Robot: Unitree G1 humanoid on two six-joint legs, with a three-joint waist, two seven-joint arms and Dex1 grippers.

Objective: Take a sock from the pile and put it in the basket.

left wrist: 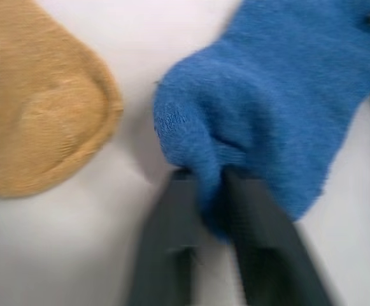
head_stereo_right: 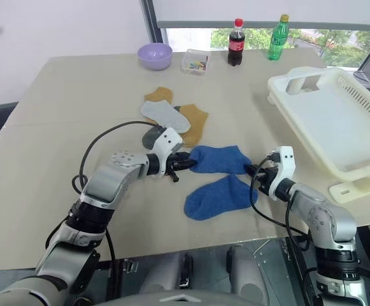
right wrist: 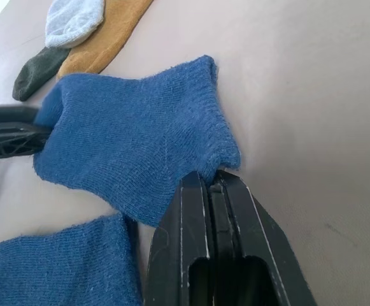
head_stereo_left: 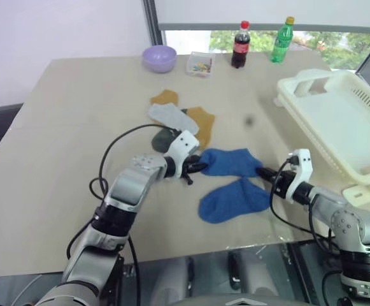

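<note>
A blue sock (head_stereo_left: 232,162) lies flat on the table, pinched at both ends. My left gripper (head_stereo_left: 200,167) is shut on its toe end (left wrist: 274,95), and my right gripper (right wrist: 211,182) is shut on a corner of its cuff (right wrist: 134,134). A second blue sock (head_stereo_left: 232,201) lies just in front of it. Just behind the left gripper lies the pile (head_stereo_left: 178,121) of mustard, light grey and dark grey socks. The cream-white basket (head_stereo_left: 312,80) stands at the table's right edge, behind the right gripper.
Along the far edge of the table stand a lilac bowl (head_stereo_left: 159,57), a small clear box (head_stereo_left: 199,64), a cola bottle (head_stereo_left: 240,44) and a green bottle (head_stereo_left: 281,39). The table's front edge runs just under my forearms.
</note>
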